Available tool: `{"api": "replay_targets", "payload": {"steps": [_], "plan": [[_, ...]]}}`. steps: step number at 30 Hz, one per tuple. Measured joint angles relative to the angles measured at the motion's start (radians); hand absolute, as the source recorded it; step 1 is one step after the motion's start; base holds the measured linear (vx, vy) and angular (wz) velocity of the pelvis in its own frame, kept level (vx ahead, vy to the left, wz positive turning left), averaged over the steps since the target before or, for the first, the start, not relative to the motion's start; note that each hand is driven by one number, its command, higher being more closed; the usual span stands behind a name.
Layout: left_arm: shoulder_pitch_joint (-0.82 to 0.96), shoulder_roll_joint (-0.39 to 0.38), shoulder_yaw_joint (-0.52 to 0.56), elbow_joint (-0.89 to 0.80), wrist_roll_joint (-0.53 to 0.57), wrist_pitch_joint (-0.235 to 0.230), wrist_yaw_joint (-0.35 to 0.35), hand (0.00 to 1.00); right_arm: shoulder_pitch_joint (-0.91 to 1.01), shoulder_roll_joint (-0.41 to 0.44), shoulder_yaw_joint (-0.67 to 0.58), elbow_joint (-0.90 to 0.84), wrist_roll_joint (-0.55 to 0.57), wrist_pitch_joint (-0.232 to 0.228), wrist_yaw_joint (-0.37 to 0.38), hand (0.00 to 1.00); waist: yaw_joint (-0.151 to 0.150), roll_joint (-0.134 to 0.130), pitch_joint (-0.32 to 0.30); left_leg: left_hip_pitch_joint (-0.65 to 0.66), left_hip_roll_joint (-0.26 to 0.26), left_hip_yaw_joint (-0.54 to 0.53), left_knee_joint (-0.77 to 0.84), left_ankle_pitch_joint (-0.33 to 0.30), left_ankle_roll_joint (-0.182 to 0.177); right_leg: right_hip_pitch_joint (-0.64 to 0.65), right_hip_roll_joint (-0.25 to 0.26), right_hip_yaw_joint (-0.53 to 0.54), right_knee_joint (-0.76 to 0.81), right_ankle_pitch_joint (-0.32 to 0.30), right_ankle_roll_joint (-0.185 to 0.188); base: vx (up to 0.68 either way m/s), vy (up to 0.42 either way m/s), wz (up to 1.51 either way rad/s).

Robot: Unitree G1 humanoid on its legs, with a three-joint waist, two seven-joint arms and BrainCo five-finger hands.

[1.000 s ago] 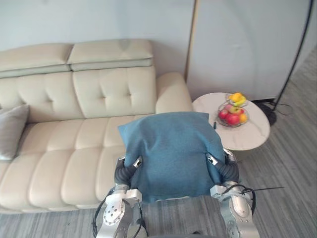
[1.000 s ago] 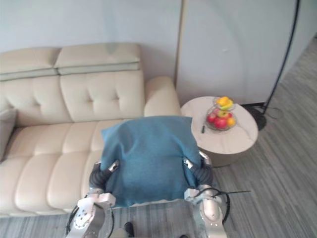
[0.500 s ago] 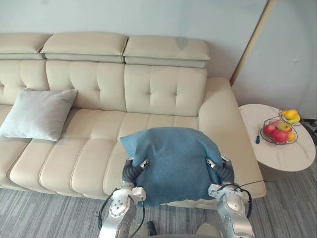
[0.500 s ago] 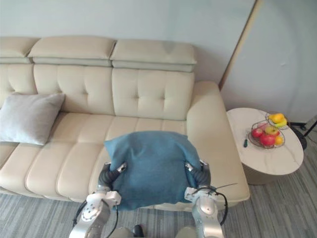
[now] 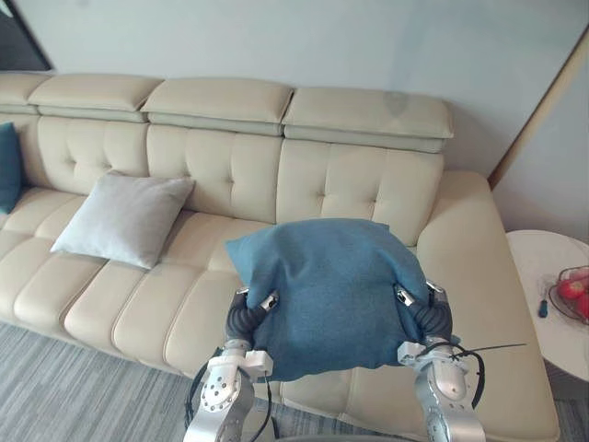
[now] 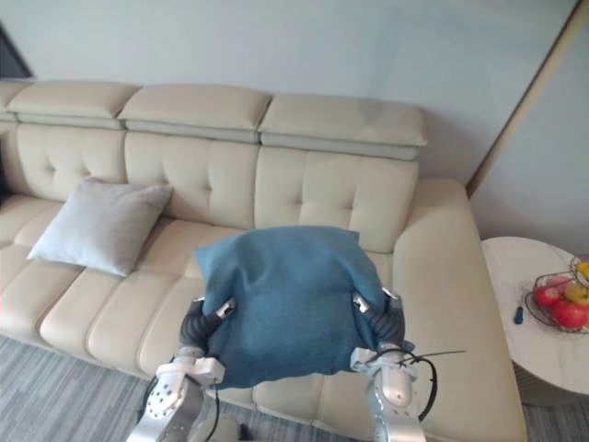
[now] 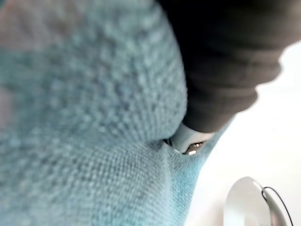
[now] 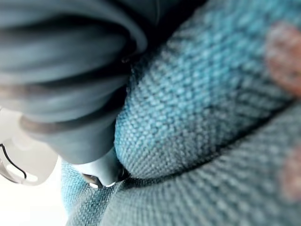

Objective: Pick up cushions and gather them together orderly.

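The blue cushion (image 5: 331, 293) sits between the left hand (image 5: 240, 319) and right hand (image 5: 434, 320), which grip it by its sides. Beyond the left hand, a grey cushion (image 5: 124, 219) rests on the sofa (image 5: 354, 189).

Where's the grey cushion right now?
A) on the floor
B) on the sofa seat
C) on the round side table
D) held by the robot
B: the grey cushion rests on the seat of the sofa, against its backrest, to the robot's left of the blue cushion that is held up in front of the robot.
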Motion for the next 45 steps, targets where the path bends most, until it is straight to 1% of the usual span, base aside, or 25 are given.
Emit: {"api": "replay_targets", "payload": {"steps": [1,2,4,5,9,12,16,18,20,21,23,24,25,26,27,29,31,32,33,34,38,40,42,44,45], "plan": [[0.004,0.003,0.000,0.000,0.000,0.000,0.000,1.00,0.007,0.009,0.000,0.000,0.000,0.001,-0.001,1.00,-0.015,-0.016,-0.002,0.016,-0.022,0.019,-0.051,0.005,-0.002,-0.001,-0.020,0.017,-0.029,0.013,0.018,0.14,0.261,-0.36],[0.005,0.007,0.000,0.000,0.000,0.001,0.000,1.00,0.011,0.014,0.000,0.001,-0.001,0.003,-0.001,1.00,-0.021,-0.026,-0.002,0.022,-0.033,0.027,-0.067,0.009,0.002,0.000,-0.030,0.021,-0.038,0.019,0.024,0.08,0.176,-0.13],[0.008,0.026,-0.007,0.002,0.001,0.012,0.000,1.00,0.042,0.028,0.000,0.001,-0.003,0.004,-0.001,1.00,-0.026,-0.061,-0.009,0.053,-0.073,0.058,-0.103,0.017,0.014,0.009,-0.067,0.045,-0.065,0.037,0.038,0.06,0.207,-0.23],[0.008,0.033,-0.012,0.002,0.003,0.012,0.000,1.00,0.053,0.041,-0.001,0.001,-0.005,0.004,-0.002,1.00,-0.027,-0.067,-0.013,0.066,-0.085,0.066,-0.116,0.018,0.016,0.013,-0.078,0.051,-0.067,0.038,0.040,0.05,0.162,-0.19],[0.009,0.048,-0.024,0.005,0.009,0.012,0.000,1.00,0.069,0.056,-0.003,0.005,-0.021,0.004,-0.008,1.00,-0.029,-0.069,-0.017,0.114,-0.093,0.095,-0.159,0.025,0.020,0.021,-0.084,0.073,-0.076,0.040,0.044,0.00,0.043,-0.21],[0.000,0.048,-0.039,0.025,0.020,0.012,0.002,1.00,0.067,0.057,-0.010,0.048,-0.042,0.004,-0.018,1.00,-0.039,-0.069,-0.029,0.135,-0.094,0.099,-0.226,0.060,0.011,0.013,-0.078,0.079,-0.091,0.047,0.055,-0.01,-0.041,-0.11],[-0.039,0.049,-0.047,0.082,0.053,0.014,0.039,1.00,0.030,0.056,-0.009,0.125,-0.082,0.011,-0.041,1.00,-0.040,-0.068,-0.032,0.134,-0.081,0.127,-0.286,0.095,-0.001,-0.018,-0.048,0.108,-0.126,0.081,0.051,-0.01,-0.039,-0.24],[-0.096,0.048,-0.047,0.120,0.061,0.017,0.068,1.00,-0.033,0.048,-0.006,0.177,-0.118,0.017,-0.065,1.00,-0.044,-0.068,-0.015,0.120,-0.078,0.136,-0.305,0.113,-0.001,-0.037,-0.039,0.121,-0.139,0.100,0.048,-0.03,-0.012,-0.16],[-0.174,0.048,-0.045,0.152,0.075,0.017,0.104,1.00,-0.120,0.025,0.008,0.220,-0.120,0.028,-0.093,1.00,-0.045,-0.068,-0.001,0.078,-0.075,0.152,-0.303,0.123,0.005,-0.087,-0.036,0.135,-0.139,0.121,0.046,-0.10,0.015,-0.19],[-0.261,0.049,-0.043,0.173,0.078,0.016,0.137,1.00,-0.199,0.007,0.012,0.230,-0.138,0.040,-0.118,1.00,-0.045,-0.065,0.023,0.031,-0.075,0.153,-0.297,0.136,0.013,-0.134,-0.036,0.145,-0.139,0.139,0.049,-0.14,0.021,-0.07],[-0.361,0.055,-0.037,0.194,0.078,0.016,0.172,1.00,-0.290,-0.010,0.013,0.232,-0.157,0.042,-0.149,1.00,-0.043,-0.062,0.041,-0.028,-0.076,0.155,-0.298,0.154,0.019,-0.195,-0.036,0.152,-0.138,0.159,0.050,-0.16,0.020,-0.03],[-0.447,0.058,-0.026,0.210,0.079,0.012,0.205,1.00,-0.374,-0.023,0.015,0.237,-0.158,0.042,-0.178,1.00,-0.042,-0.059,0.078,-0.053,-0.075,0.154,-0.297,0.165,0.024,-0.221,-0.036,0.156,-0.133,0.168,0.052,-0.17,0.009,-0.01],[-0.534,0.066,-0.020,0.236,0.079,0.009,0.232,1.00,-0.466,-0.042,0.018,0.265,-0.160,0.042,-0.203,1.00,-0.038,-0.059,0.089,-0.094,-0.072,0.154,-0.293,0.178,0.028,-0.272,-0.036,0.158,-0.112,0.171,0.054,-0.16,0.003,0.00],[-0.564,0.069,-0.017,0.245,0.079,0.007,0.244,1.00,-0.496,-0.050,0.018,0.275,-0.162,0.042,-0.214,1.00,-0.037,-0.059,0.089,-0.111,-0.071,0.154,-0.292,0.183,0.029,-0.292,-0.036,0.158,-0.104,0.171,0.053,-0.18,-0.003,0.01],[-0.707,0.084,-0.008,0.295,0.077,-0.007,0.291,1.00,-0.642,-0.087,0.020,0.319,-0.166,0.050,-0.255,1.00,-0.024,-0.058,0.092,-0.184,-0.069,0.151,-0.278,0.195,0.033,-0.373,-0.035,0.161,-0.072,0.174,0.053,-0.12,-0.002,0.03],[-0.801,0.095,-0.002,0.337,0.075,-0.010,0.315,1.00,-0.735,-0.109,0.019,0.342,-0.166,0.060,-0.273,1.00,-0.022,-0.053,0.099,-0.216,-0.068,0.148,-0.279,0.209,0.036,-0.408,-0.034,0.159,-0.066,0.181,0.052,-0.10,0.000,0.03],[-0.972,0.101,0.038,0.402,0.074,-0.013,0.362,1.00,-0.901,-0.135,0.008,0.353,-0.182,0.072,-0.312,1.00,-0.018,-0.044,0.115,-0.282,-0.067,0.146,-0.281,0.231,0.042,-0.476,-0.033,0.159,-0.060,0.198,0.054,-0.11,0.013,0.05],[-1.074,0.114,0.057,0.437,0.075,-0.028,0.388,1.00,-1.004,-0.139,0.002,0.364,-0.198,0.072,-0.345,1.00,-0.018,-0.037,0.129,-0.321,-0.069,0.139,-0.289,0.248,0.043,-0.514,-0.034,0.156,-0.059,0.206,0.054,-0.08,0.023,0.10],[-1.104,0.119,0.061,0.450,0.075,-0.032,0.395,1.00,-1.033,-0.139,0.000,0.373,-0.199,0.072,-0.356,1.00,-0.020,-0.036,0.132,-0.329,-0.070,0.136,-0.295,0.255,0.044,-0.524,-0.034,0.155,-0.059,0.208,0.053,-0.05,0.026,0.15],[-1.180,0.122,0.077,0.492,0.076,-0.036,0.401,0.00,-1.099,-0.139,-0.011,0.402,-0.207,0.072,-0.380,0.00,-0.021,-0.035,0.146,-0.338,-0.072,0.128,-0.314,0.271,0.043,-0.540,-0.034,0.151,-0.056,0.209,0.053,-0.02,0.017,0.11],[-1.384,0.124,0.115,0.636,0.087,-0.039,0.440,0.00,-1.288,-0.134,-0.052,0.538,-0.246,0.076,-0.457,0.00,-0.019,-0.026,0.182,-0.395,-0.070,0.115,-0.324,0.297,0.040,-0.601,-0.034,0.141,-0.037,0.210,0.052,-0.02,0.010,0.11],[-1.489,0.123,0.139,0.749,0.097,-0.030,0.445,0.00,-1.383,-0.130,-0.090,0.633,-0.237,0.083,-0.469,0.00,-0.018,-0.014,0.213,-0.408,-0.070,0.102,-0.356,0.325,0.036,-0.626,-0.033,0.129,-0.030,0.212,0.049,-0.01,-0.003,0.12],[-1.571,0.112,0.196,0.843,0.085,0.001,0.431,0.00,-1.459,-0.102,-0.142,0.721,-0.175,0.107,-0.456,0.00,-0.019,-0.011,0.228,-0.445,-0.062,0.095,-0.361,0.333,0.028,-0.661,-0.031,0.119,-0.028,0.216,0.044,-0.01,-0.003,0.06],[-1.606,0.110,0.247,0.911,0.079,0.027,0.410,0.00,-1.499,-0.086,-0.160,0.797,-0.096,0.117,-0.437,0.00,-0.021,-0.011,0.249,-0.457,-0.058,0.097,-0.374,0.343,0.020,-0.679,-0.027,0.117,-0.027,0.217,0.043,0.01,-0.007,-0.02],[-1.606,0.110,0.255,0.917,0.078,0.033,0.407,0.00,-1.501,-0.085,-0.159,0.808,-0.085,0.117,-0.434,0.00,-0.021,-0.011,0.250,-0.460,-0.057,0.098,-0.375,0.343,0.020,-0.684,-0.026,0.118,-0.027,0.217,0.043,0.03,-0.015,-0.05]]}}
